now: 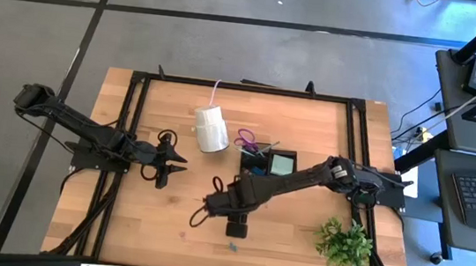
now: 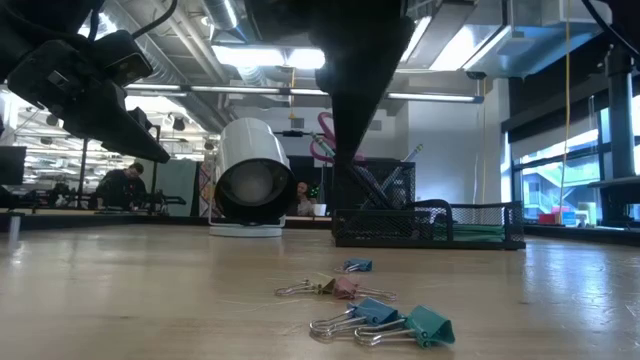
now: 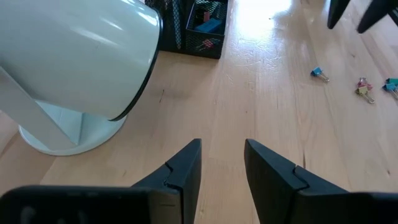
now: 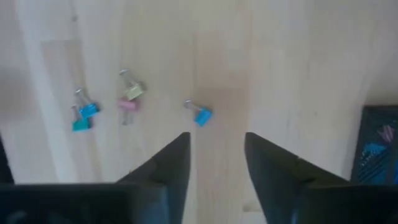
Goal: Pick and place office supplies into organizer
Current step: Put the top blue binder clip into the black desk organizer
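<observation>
Several small binder clips lie loose on the wooden table: blue (image 4: pixel 202 116), pink (image 4: pixel 127 106), yellow (image 4: pixel 132 91) and two blue-teal ones (image 4: pixel 83 117); the low view shows them in the foreground (image 2: pixel 375 312). The black mesh organizer (image 1: pixel 267 163) holds purple-handled scissors (image 1: pixel 246 138), pens and a mint-green sticky pad (image 1: pixel 282 164). My right gripper (image 1: pixel 205 203) is open above the table, over the clips (image 4: pixel 214 155). My left gripper (image 1: pixel 180 163) is open and waits beside the white cylinder, touching nothing (image 3: pixel 222 162).
A white cylinder (image 1: pixel 212 128) lies on its stand just left of the organizer. A green leafy plant (image 1: pixel 343 242) stands near the table's right near corner. Black rails run along the table's edges. Bare wood lies between the two grippers and toward the near edge.
</observation>
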{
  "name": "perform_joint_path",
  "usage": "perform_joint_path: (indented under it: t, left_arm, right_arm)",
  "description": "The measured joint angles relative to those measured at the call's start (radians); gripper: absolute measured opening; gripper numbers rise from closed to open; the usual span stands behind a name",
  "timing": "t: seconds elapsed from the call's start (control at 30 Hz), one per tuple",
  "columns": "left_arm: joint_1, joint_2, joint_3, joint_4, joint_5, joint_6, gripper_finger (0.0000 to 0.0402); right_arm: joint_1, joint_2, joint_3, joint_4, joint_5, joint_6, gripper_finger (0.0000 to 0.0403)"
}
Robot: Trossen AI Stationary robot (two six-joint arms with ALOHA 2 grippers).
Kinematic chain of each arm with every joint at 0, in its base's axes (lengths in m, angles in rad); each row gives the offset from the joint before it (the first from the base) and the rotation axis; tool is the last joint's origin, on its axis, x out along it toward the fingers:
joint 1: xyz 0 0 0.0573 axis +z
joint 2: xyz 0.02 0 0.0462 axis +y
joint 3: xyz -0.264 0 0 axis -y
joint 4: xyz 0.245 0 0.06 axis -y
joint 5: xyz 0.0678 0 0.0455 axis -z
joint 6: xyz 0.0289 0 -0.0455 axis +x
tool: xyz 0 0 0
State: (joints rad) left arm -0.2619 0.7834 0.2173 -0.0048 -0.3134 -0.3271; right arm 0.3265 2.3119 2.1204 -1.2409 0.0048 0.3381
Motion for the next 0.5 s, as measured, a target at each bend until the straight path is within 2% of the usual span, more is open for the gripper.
perform_joint_path:
  t: [0.23, 0.4, 0.5]
  left_arm:
    - [0.0, 0.0, 0.0, 0.0, 0.0, 0.0, 0.0116]
    - [0.0, 0.0, 0.0, 0.0, 0.0, 0.0, 0.0116]
    - [0.0, 0.0, 0.0, 0.0, 0.0, -0.003, 0.0116]
  right_arm:
    - [0.031, 0.0, 0.0, 0.002, 0.002, -0.154, 0.0226]
    - [0.062, 0.0, 0.0, 0.002, 0.012, -0.338, 0.0242]
    - [0.071, 0.0, 0.0, 0.003, 0.066, -0.427, 0.0242]
